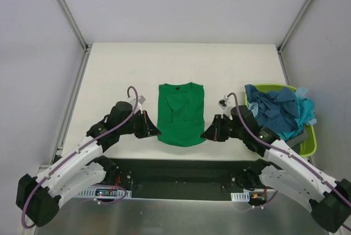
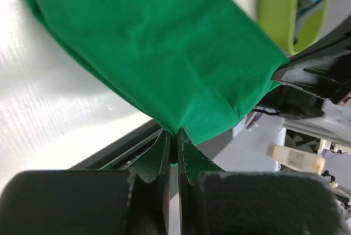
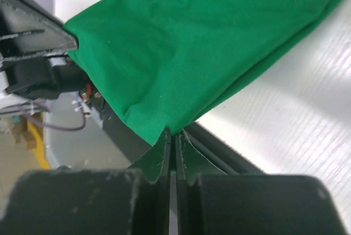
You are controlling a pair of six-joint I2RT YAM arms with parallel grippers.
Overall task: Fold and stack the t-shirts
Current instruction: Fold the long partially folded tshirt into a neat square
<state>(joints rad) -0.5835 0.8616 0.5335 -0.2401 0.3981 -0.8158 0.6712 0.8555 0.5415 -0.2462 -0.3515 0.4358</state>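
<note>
A bright green t-shirt lies in the middle of the white table, its collar to the far side and its sleeves folded in. My left gripper is shut on its near left hem corner. My right gripper is shut on the near right hem corner. Both corners are pinched between the closed jaws, and the hem is lifted above the table. Dark teal-blue and light turquoise t-shirts are heaped in the basket on the right.
A lime-green plastic basket stands at the table's right side, close behind my right arm. The table's near edge with a dark rail runs just below both grippers. Metal frame posts rise at the far corners.
</note>
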